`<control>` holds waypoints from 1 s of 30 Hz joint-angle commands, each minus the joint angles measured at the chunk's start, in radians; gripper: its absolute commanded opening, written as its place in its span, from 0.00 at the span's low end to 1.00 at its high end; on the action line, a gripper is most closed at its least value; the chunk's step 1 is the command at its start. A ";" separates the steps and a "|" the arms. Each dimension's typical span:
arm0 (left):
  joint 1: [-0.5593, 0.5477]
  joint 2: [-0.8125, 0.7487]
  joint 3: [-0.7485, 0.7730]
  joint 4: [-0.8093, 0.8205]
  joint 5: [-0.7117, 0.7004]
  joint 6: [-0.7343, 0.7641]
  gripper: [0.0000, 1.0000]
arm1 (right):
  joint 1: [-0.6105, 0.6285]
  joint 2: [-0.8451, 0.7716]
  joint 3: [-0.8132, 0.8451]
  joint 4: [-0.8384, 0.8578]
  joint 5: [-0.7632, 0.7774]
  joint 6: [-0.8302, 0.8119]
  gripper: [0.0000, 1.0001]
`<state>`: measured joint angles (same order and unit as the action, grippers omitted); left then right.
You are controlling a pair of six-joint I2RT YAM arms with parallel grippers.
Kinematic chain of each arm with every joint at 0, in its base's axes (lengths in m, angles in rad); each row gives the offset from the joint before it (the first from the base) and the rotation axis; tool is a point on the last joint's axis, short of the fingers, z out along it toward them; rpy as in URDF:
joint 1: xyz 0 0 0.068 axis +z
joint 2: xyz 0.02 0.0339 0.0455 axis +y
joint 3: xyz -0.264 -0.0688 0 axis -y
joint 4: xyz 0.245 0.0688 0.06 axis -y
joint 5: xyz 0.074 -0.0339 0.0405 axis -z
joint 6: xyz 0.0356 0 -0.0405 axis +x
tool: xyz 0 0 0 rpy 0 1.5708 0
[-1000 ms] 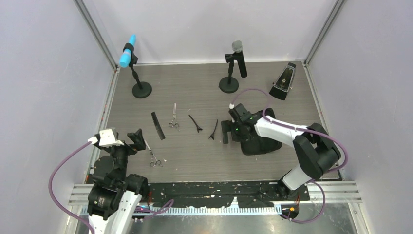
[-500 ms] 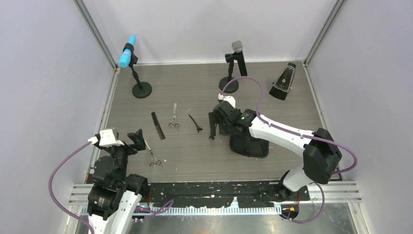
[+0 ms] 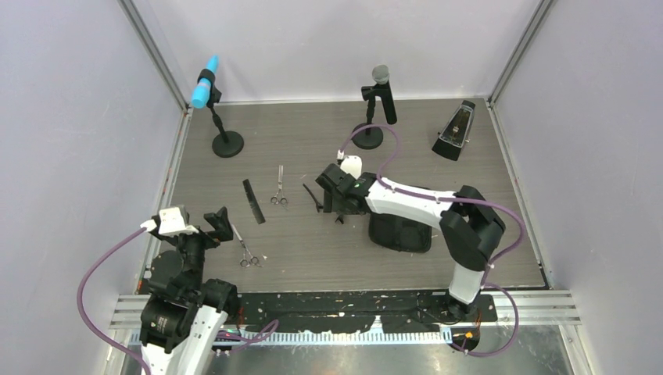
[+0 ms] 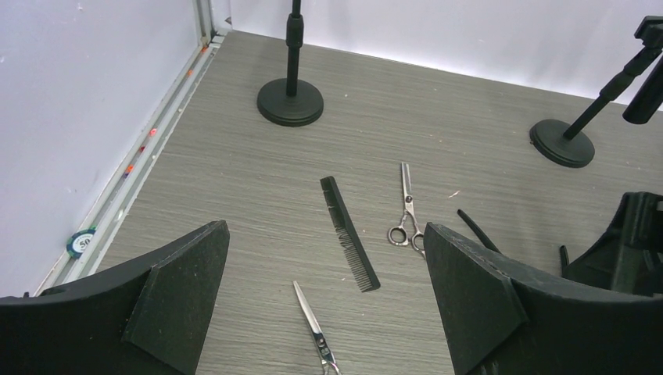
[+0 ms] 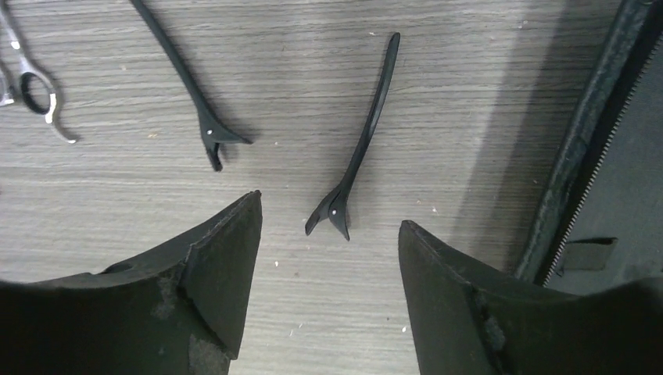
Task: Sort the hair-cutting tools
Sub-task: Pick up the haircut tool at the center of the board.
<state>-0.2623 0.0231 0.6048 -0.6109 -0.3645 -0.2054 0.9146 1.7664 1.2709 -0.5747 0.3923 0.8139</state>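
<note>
A flat black comb (image 3: pixel 252 201) (image 4: pixel 349 234) lies left of centre, with silver scissors (image 3: pixel 278 187) (image 4: pixel 406 211) to its right. Another pair of scissors (image 3: pixel 246 250) (image 4: pixel 314 328) lies just ahead of my open left gripper (image 3: pixel 216 219) (image 4: pixel 324 228). My right gripper (image 3: pixel 330 205) (image 5: pixel 328 211) hovers low and open, with nothing held. Its fingertips flank the hinged end of a thin black hair clip (image 5: pixel 360 148), which the arm mostly hides in the top view. The other hair clip (image 3: pixel 313 197) (image 5: pixel 188 86) lies just to the left.
A black zip case (image 3: pixel 400 230) (image 5: pixel 586 133) lies just right of the right gripper. Two microphone stands with round bases (image 3: pixel 227 144) (image 3: pixel 367 137) and a metronome (image 3: pixel 454 131) stand along the back. Side walls enclose the table.
My right arm has swung left from above the zip case to over the hair clips, and its jaws have narrowed somewhat. The left arm has not moved.
</note>
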 commanded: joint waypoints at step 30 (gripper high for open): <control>-0.031 0.137 0.044 -0.016 0.182 -0.074 1.00 | 0.009 -0.229 -0.143 0.061 -0.089 -0.027 0.05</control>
<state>-0.2882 0.0853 0.6052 -0.6201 -0.2867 -0.2188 0.9169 1.7382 1.1778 -0.5358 0.3443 0.8368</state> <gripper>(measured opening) 0.994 0.092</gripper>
